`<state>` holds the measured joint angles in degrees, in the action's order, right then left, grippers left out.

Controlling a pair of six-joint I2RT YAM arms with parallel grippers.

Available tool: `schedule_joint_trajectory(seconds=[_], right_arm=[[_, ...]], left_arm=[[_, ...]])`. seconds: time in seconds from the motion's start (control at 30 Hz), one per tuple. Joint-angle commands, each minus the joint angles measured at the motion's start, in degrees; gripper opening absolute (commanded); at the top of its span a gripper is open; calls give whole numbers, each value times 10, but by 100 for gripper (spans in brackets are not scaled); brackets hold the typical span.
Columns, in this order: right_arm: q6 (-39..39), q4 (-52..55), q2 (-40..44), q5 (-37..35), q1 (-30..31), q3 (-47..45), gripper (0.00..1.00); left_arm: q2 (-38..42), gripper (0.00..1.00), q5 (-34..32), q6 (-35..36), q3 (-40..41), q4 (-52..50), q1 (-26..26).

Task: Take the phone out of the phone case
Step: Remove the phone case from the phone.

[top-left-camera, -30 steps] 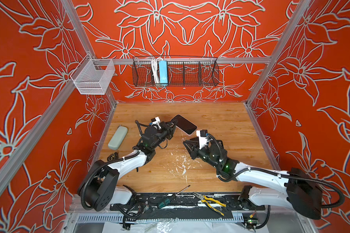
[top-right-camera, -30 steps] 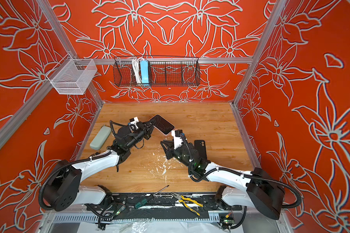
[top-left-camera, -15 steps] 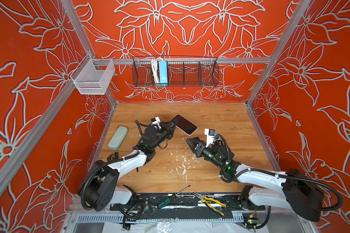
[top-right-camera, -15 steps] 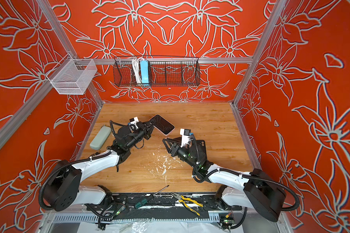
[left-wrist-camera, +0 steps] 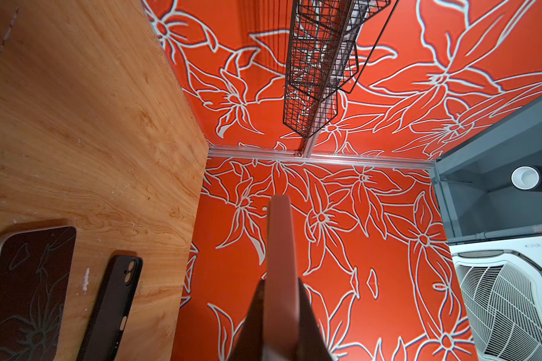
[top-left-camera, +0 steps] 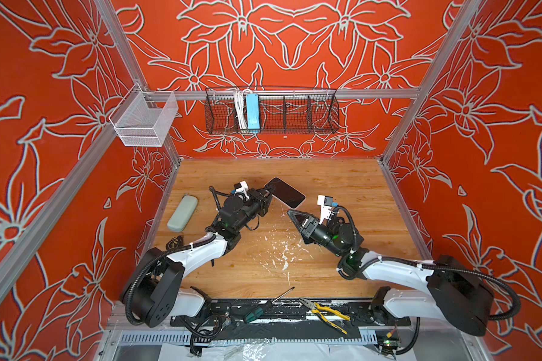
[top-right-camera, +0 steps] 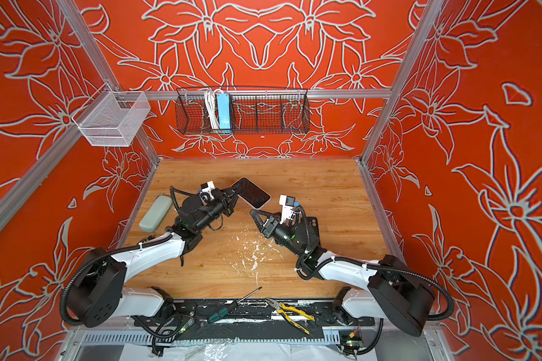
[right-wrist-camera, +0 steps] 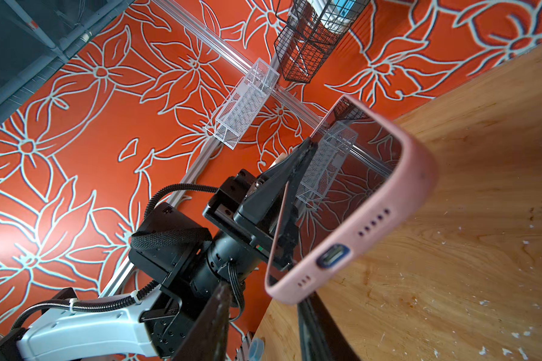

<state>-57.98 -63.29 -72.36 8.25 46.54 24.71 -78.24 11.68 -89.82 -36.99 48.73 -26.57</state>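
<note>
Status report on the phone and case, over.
Left gripper: jaws shut on pink phone case, lifted off table. Phone inside it. Right gripper: jaws open by the port end, contact unclear. Nothing between.

A wooden tabletop (top-left-camera: pixel 326 187) was flecked with white marks (top-left-camera: pixel 282 250) near its middle. A grey-green pouch (top-left-camera: pixel 182 213) lay flat by its left edge. In the left wrist view, a black phone case (left-wrist-camera: pixel 111 306) lay just beside a dark-screened phone (left-wrist-camera: pixel 29 290).
</note>
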Motion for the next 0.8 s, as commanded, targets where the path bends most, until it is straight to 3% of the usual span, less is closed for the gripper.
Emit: schedule_joint_trajectory(seconds=[0.0,0.3,0.77], right_arm=[[-8,-16,1,1,-3,18,35],[-1,-6,5,-8,-4,18,27],[-4,10,17,-25,-12,15,24]], left_arm=[[6,0,1,-1,-14,47,2],[6,0,2,-3,-13,48,2],[6,0,6,-3,-17,47,2]])
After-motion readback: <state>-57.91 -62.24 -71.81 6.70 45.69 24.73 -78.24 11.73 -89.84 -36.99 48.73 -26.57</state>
